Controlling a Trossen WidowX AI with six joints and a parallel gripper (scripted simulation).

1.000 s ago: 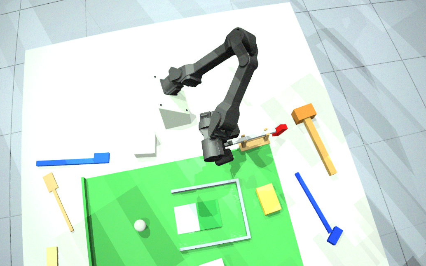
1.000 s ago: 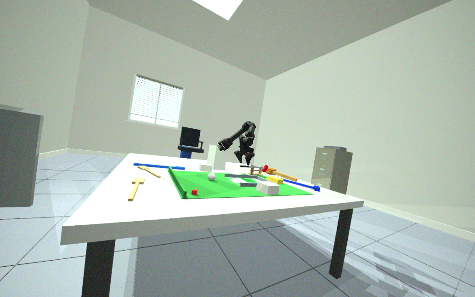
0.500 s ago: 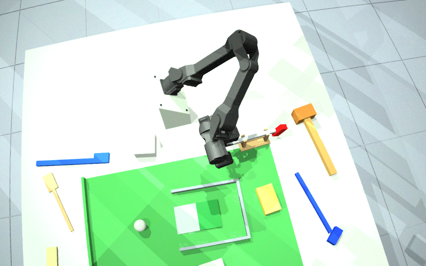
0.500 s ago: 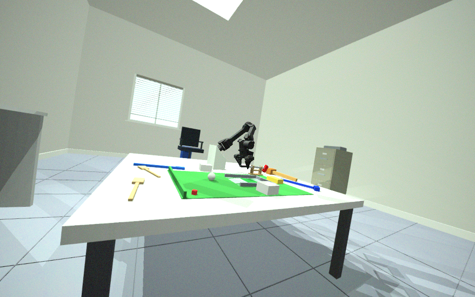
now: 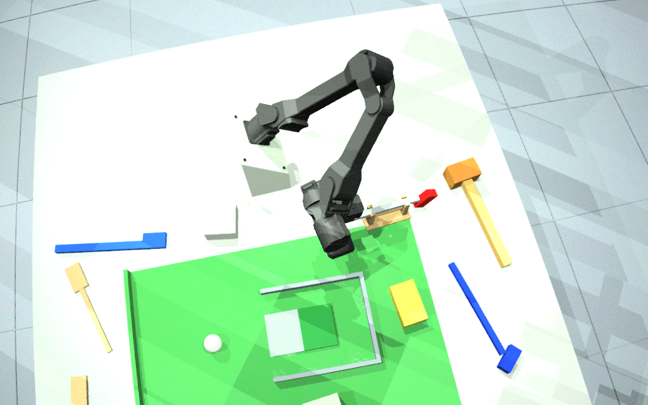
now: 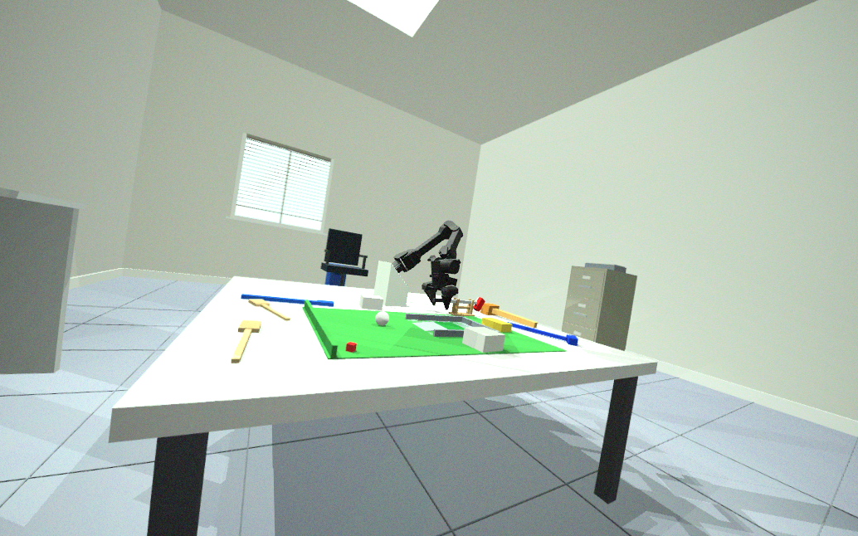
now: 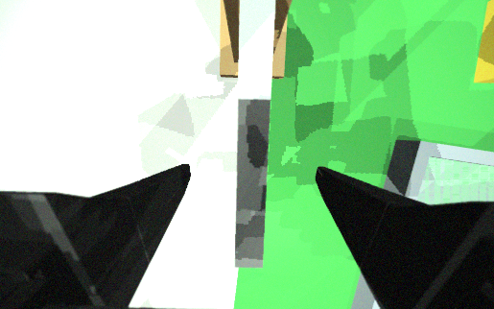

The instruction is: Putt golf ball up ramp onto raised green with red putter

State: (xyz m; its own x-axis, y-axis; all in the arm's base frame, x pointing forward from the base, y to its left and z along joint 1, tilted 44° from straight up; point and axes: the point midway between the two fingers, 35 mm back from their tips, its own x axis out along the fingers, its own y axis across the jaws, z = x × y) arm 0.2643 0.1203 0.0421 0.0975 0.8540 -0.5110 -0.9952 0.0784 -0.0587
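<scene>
The hand (image 7: 252, 173) hangs wide open and holds nothing, its two dark fingers pointing down on either side of the grey grip (image 7: 251, 182) of the red putter (image 5: 424, 197). The grip runs lengthwise through the gap, so closing would likely clamp it across its narrow width. In the wrist view the fingers look to be above the grip, not yet level with it; how far above cannot be told.

The putter lies across a small wooden stand (image 5: 386, 217) just beyond the far edge of the green mat (image 5: 190, 302), red head sticking out past one end and grip past the other. The stand appears to keep the shaft off the surface (image 5: 114, 151), leaving room under the grip for fingertips. It sits close ahead of the hand along the shaft, so the grasp has little room to slide that way.

Outward, the golf ball (image 5: 212, 343) rests on the mat, well apart from the hand, near the mat's raised side rail (image 5: 132, 332). Between ball and hand lie the pale ramp (image 5: 282, 333) and the darker raised green (image 5: 318, 326), fenced on three sides by a grey rail (image 5: 366, 312) and open toward the ball. A yellow block (image 5: 408, 303) sits just outside that rail. Blue clubs (image 5: 477, 312) and wooden mallets (image 5: 482, 216) lie on the surface around the mat, off the ball's likely line.
</scene>
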